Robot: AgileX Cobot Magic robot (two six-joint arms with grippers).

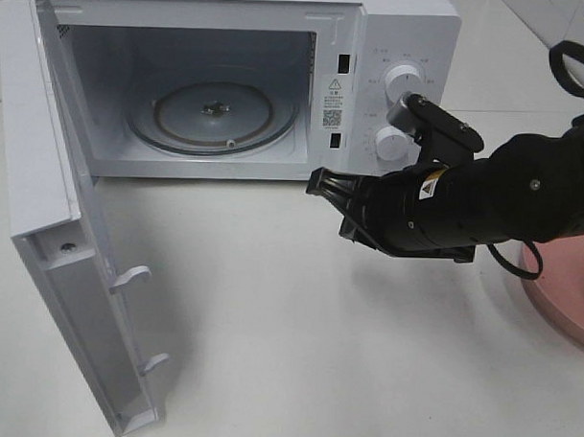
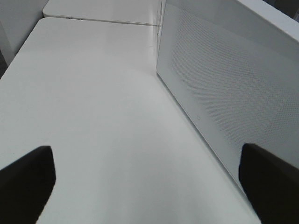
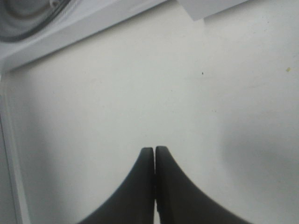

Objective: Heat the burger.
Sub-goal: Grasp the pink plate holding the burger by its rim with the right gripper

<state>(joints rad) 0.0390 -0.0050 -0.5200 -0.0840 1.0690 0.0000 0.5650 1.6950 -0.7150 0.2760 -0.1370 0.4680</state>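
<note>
**First:** Looking for the burger: where is it?

**Second:** Out of sight in all three views. A white microwave (image 1: 403, 50) stands at the back of a white table (image 1: 297, 353). Its door (image 1: 54, 172) is swung wide to the left, and the glass turntable (image 1: 214, 115) inside carries nothing. At the far right edge a slice of a round pink plate (image 1: 563, 295) shows, mostly hidden by the right arm. Whether the burger sits on it I cannot tell.

**First:** And the pincers?

**Second:** The right gripper (image 1: 317, 181) hovers just in front of the oven's lower right corner, pointing left, its two black fingers pressed together on nothing. The left gripper (image 2: 148, 182) is outside the high view. Its wrist camera shows both fingers spread wide with nothing between them, over bare table beside the dotted outer face of the open door.

**First:** Which arm should go for it?

**Second:** My guess is the right one. If the burger is on that plate, it lies behind the right gripper, off to the robot's right, opposite to where the tips point. The left gripper is well apart from it, with the door in between. The right arm would need to swing round toward the plate and part its fingers first. A round bun has no long side, so the approach angle should matter little.
</note>
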